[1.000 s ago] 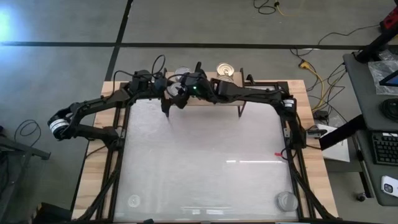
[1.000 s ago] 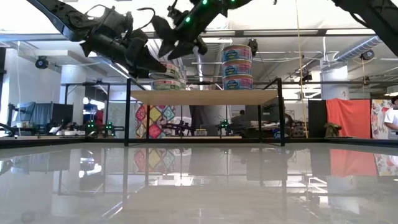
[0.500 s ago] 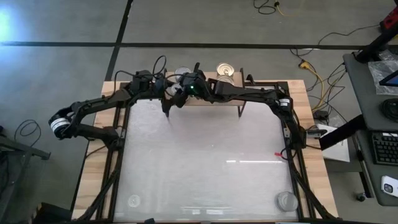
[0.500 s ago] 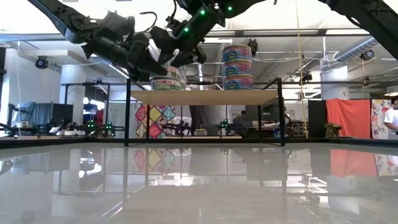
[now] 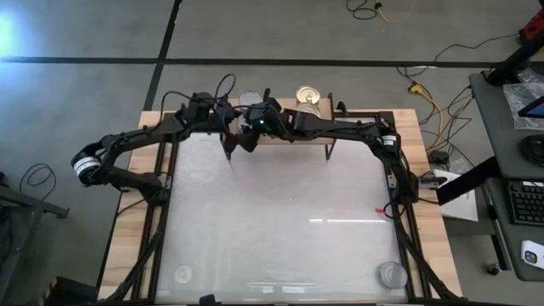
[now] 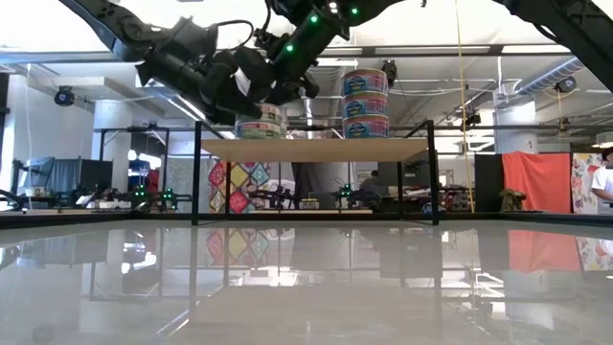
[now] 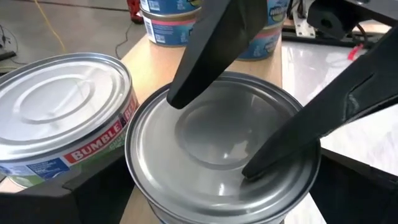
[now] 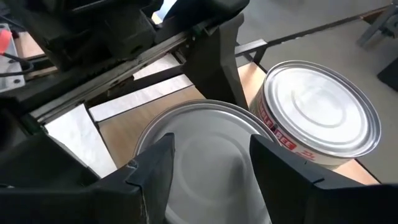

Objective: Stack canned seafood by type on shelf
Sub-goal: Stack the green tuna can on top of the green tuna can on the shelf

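Overhead, 2 arms (image 5: 153, 140) meet above the glossy table (image 5: 280, 221).

Black arms (image 5: 340, 129), green LEDs, cables.

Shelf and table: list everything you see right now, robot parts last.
Stacked tins: two stacks, blue and pink labels, gold top, right part of the shelf.
Silver-topped tins: two showing, side by side on the shelf's left part; one plain lid, one red-lettered label.
Shelf: one, light wood top, black legs, table's far edge.
Table: one, glossy white, wood edge.
Red bit: one, table's right side.
Left pincer: open around the plain-lidded tin.
Right pincer: open, tips over that lid.
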Action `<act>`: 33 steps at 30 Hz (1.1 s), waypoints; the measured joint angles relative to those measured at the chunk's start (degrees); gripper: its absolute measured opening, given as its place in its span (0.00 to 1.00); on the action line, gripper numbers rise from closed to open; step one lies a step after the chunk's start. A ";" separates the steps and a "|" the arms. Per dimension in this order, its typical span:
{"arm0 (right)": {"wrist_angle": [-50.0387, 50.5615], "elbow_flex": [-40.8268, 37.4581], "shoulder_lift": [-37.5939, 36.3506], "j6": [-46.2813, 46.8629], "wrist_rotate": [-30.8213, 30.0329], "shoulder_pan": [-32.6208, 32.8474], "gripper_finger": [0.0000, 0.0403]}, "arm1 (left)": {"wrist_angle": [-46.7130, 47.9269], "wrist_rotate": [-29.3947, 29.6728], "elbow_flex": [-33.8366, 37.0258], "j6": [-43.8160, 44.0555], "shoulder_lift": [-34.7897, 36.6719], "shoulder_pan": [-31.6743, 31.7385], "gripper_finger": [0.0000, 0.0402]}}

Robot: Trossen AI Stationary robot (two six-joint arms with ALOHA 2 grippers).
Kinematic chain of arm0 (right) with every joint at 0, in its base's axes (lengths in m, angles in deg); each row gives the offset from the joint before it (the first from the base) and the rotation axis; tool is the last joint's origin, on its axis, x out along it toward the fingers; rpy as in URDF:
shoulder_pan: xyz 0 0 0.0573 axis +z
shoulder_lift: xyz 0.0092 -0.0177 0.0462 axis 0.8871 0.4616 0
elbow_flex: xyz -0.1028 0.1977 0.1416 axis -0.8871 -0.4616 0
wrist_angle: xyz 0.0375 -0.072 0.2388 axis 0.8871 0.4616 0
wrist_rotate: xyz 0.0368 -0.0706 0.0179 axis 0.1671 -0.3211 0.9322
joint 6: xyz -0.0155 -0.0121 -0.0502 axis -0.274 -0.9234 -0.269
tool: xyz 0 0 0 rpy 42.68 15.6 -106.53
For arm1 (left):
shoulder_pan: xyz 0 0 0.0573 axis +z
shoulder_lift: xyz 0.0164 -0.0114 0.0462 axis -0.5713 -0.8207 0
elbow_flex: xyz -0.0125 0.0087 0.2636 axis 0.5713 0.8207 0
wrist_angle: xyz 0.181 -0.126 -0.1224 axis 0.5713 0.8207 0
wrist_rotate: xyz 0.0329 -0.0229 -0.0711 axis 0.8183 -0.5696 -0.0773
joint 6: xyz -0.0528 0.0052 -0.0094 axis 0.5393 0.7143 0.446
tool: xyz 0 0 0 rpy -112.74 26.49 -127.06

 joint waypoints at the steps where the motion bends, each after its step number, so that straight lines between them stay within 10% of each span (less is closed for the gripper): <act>1: 0.08 -0.05 0.00 -0.14 0.02 0.00 0.50 | 0.68 0.06 -0.32 -0.46 0.00 0.00 0.99; 33: 2.14 -1.76 -0.20 -3.82 -0.35 -0.74 0.50 | 12.35 1.10 -5.14 -6.33 0.44 0.17 1.00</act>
